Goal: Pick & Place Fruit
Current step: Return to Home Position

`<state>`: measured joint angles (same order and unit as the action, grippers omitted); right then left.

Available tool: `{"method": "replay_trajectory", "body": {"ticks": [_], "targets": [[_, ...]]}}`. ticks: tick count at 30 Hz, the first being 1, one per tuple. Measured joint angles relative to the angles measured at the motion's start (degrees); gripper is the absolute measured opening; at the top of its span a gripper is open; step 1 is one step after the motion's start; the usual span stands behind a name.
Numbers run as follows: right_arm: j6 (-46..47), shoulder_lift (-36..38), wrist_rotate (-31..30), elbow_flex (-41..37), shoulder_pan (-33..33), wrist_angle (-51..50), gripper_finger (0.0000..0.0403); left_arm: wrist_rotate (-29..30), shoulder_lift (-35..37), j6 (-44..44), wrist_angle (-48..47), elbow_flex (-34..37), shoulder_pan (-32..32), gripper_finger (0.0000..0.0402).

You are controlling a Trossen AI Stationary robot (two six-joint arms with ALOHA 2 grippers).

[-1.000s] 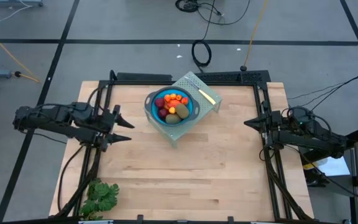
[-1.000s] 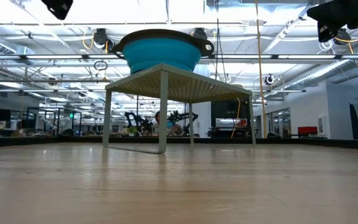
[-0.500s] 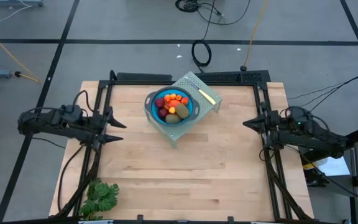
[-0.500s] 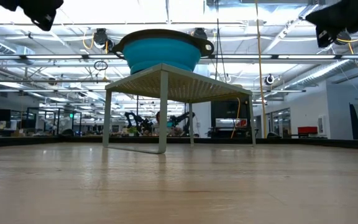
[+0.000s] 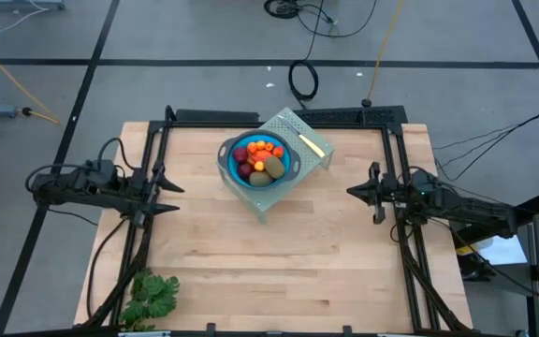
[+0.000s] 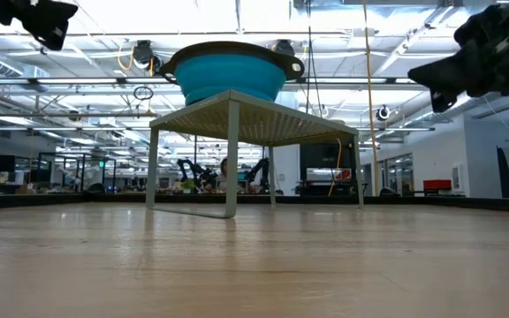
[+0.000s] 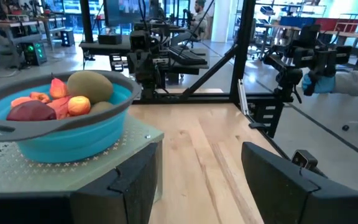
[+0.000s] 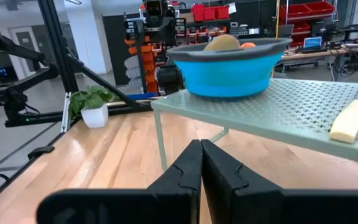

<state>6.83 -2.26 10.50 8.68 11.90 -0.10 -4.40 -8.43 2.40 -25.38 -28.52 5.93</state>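
Note:
The fruit (image 5: pixel 260 161) lies piled in a blue bowl (image 5: pixel 254 159) that stands on a pale green perforated stand (image 5: pixel 293 140) at the table's far middle; the fruit (image 7: pixel 61 99) also shows in the left wrist view. My left gripper (image 5: pixel 171 197) hovers open over the table's left edge, pointing level toward the stand, with nothing between its fingers. My right gripper (image 5: pixel 352 192) hovers shut over the right side, pointing level toward the stand (image 8: pixel 272 112), and holds nothing.
A knife with a pale yellow handle (image 5: pixel 312 143) lies on the stand beside the bowl. A leafy green plant in a white pot rests at the table's near left corner. Black frame rails (image 5: pixel 400 159) run along the table's left, far and right edges.
My left gripper has drawn back toward the table's left edge and sunk a little, its fingers staying open. My right gripper has come down and reached out toward the table's middle, staying shut. The bowl and fruit have not moved.

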Motion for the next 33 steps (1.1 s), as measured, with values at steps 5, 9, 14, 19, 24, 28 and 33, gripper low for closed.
{"method": "replay_trajectory", "body": {"ticks": [5, 9, 14, 19, 24, 28, 33], "targets": [[0.0, 0.0, 0.0, -1.6, 0.0, 1.5, 0.0004, 0.2, 3.0, 0.3, -0.1, 2.6, 0.0, 0.0228], [0.0, 0.0, 0.0, -1.8, 0.0, 1.6, 0.0004, 1.9, 6.1, 1.7, -0.1, 5.2, 0.0, 0.0228], [-0.6, 0.0, 0.0, -1.8, 0.0, 1.5, 0.0004, 2.8, 8.0, 1.8, 0.5, 7.6, 0.0, 0.0228], [-0.6, 0.0, 0.0, -1.8, 0.0, 1.6, 0.0004, 3.6, 8.1, 1.7, 1.4, 9.4, 0.0, 0.0227], [-0.5, 0.0, 0.0, -1.8, 0.0, 1.6, 0.0004, 4.6, 8.1, 1.8, 2.6, 11.5, 0.0, 0.0228], [-0.5, 0.0, 0.0, -1.8, 0.0, 1.6, 0.0004, 5.3, 8.1, 1.8, 7.8, 15.1, 0.0, 0.0228], [-0.6, 0.0, 0.0, -1.8, 0.0, 1.6, 0.0004, 5.3, 8.1, 2.9, 13.4, 19.8, 0.0, 0.0228]]}}
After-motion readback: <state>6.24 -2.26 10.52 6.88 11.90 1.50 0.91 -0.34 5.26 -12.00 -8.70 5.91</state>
